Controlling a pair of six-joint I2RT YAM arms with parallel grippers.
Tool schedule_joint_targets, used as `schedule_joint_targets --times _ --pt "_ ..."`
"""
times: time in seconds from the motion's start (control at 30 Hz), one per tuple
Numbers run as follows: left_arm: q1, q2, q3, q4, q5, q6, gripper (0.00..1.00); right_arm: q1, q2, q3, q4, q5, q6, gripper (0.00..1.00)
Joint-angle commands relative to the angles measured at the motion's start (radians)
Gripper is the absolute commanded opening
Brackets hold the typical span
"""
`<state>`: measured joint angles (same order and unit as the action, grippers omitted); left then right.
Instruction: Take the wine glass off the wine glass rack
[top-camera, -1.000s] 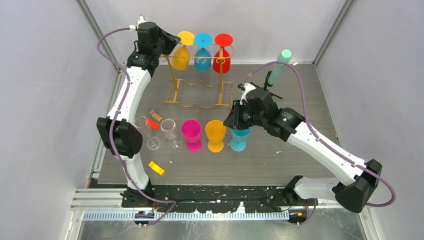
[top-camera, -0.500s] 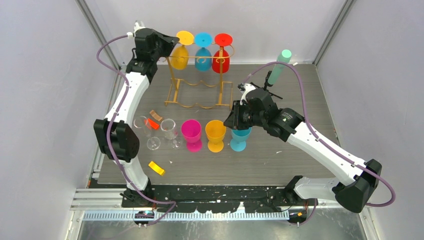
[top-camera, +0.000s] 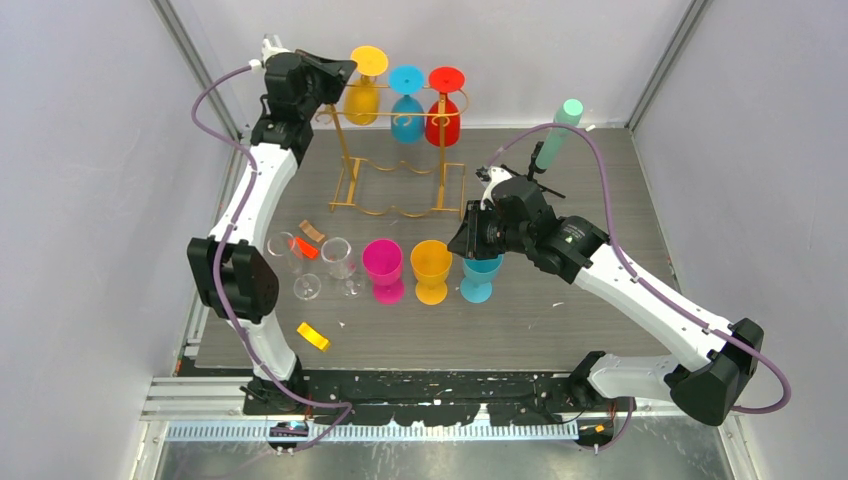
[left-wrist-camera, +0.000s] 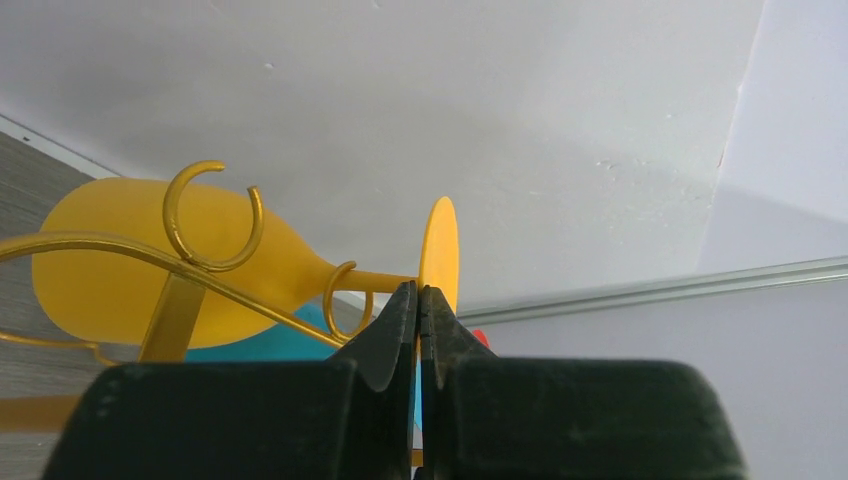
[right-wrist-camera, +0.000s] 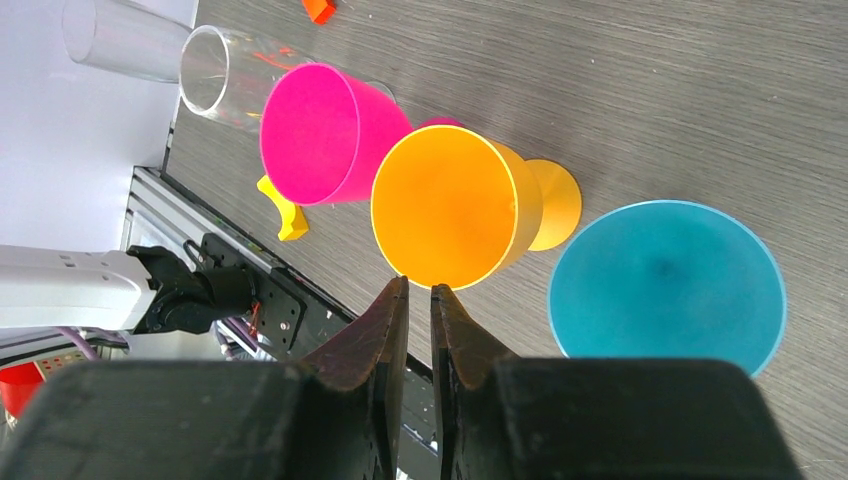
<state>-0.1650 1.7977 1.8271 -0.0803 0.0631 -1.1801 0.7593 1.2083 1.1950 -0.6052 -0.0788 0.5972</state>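
Glass to take is the yellow wine glass (top-camera: 363, 99), hanging upside down at the left end of the wine glass rack (top-camera: 398, 211). Left gripper (left-wrist-camera: 418, 300) is clamped on its foot. Right gripper (right-wrist-camera: 420, 300), pinched together and empty, is well apart.

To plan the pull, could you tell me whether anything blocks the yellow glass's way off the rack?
Yes: a gold curl of the rack stands in front of the yellow glass, ahead of the left hand. The blue glass hangs beside.
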Motion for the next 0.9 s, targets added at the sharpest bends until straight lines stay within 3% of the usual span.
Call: schedule_joint_targets --times 0.0,0.33,0.67,0.87 --pt "0.006 0.017 0.065 0.103 0.004 -0.013 0.00 0.004 -0.030 0.025 0.043 0.018 -0.005 0.20" --pt "0.021 0.089 0.113 0.138 0.057 -0.079 0.00 0.005 -0.035 0.028 0.038 0.025 -0.010 0.21" --pt "0.027 0.125 0.154 0.219 0.081 -0.089 0.00 0.005 -0.031 0.029 0.038 0.031 -0.012 0.28" --pt "0.042 0.109 0.153 0.302 0.138 -0.098 0.00 0.005 -0.032 0.030 0.039 0.032 -0.013 0.42"
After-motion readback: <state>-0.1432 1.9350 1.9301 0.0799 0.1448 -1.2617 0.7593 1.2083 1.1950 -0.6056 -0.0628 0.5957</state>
